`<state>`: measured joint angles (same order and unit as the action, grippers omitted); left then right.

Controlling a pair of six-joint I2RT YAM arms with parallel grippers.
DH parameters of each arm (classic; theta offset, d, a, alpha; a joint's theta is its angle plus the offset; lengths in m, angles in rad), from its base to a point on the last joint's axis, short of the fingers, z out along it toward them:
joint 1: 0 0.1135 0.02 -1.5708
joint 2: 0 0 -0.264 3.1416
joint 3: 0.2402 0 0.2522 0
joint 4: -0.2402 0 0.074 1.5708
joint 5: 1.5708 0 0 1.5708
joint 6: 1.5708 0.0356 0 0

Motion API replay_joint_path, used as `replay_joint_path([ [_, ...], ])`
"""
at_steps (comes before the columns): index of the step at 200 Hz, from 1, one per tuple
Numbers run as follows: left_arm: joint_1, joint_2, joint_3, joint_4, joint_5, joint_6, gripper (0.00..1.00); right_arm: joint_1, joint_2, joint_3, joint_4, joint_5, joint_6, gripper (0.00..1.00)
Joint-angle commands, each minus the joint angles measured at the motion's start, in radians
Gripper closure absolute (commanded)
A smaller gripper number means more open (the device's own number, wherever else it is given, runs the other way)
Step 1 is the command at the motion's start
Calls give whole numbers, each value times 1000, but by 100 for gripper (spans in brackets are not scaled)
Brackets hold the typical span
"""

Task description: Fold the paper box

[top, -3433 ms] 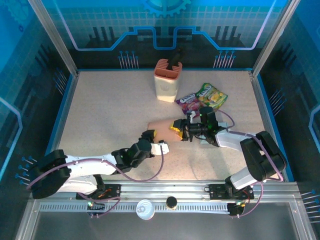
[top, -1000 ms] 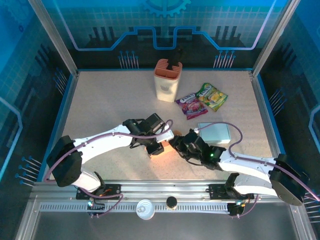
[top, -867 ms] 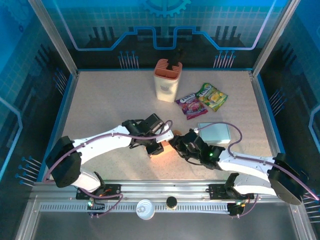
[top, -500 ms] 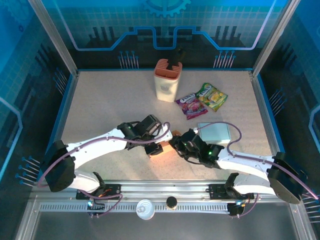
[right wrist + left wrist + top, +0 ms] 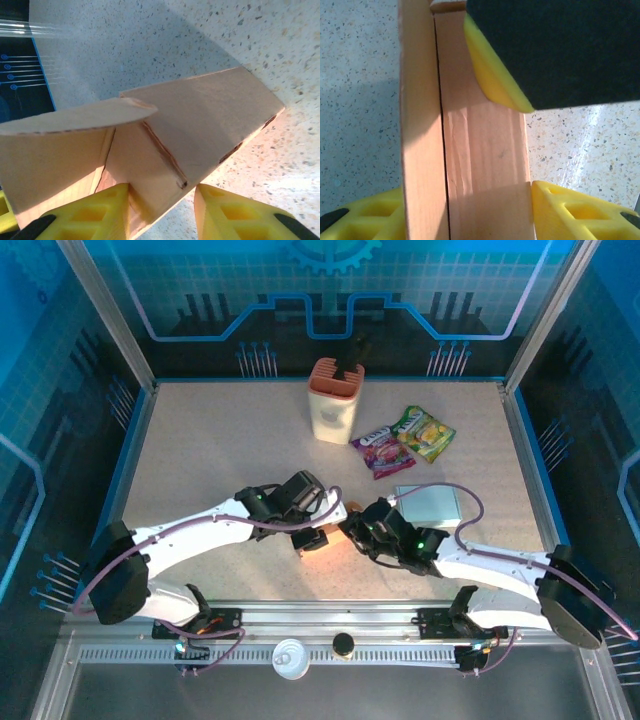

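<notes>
Paper box sits at the front centre of the table. Left gripper clamps a box panel between both pads. Right gripper straddles a box corner at medium width; whether it grips cannot be told

Table: my work surface, a pale speckled top with a blue border along its left, far and right sides.
Holder: a peach and cream tub, upright near the middle of the far edge; I place everything else from it.
Purple packet: lies flat, just right of the holder and a little nearer me.
Green-yellow packet: lies flat, further right of the holder, touching the purple packet.
Pale box: flat and grey-green, right of the holder and well nearer me, on my side of both packets.
Paper box: brown card, well nearer me than the holder and almost in line with it; I cannot tell whether it rests fully on the top.
</notes>
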<state>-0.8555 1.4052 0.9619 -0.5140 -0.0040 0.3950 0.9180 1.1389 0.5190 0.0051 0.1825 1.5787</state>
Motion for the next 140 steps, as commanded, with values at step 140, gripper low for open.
replay_joint_path([
  [140, 21, 17, -9, 13, 17, 91, 52, -447, -142, 233, -450, -494, -1178, 44],
])
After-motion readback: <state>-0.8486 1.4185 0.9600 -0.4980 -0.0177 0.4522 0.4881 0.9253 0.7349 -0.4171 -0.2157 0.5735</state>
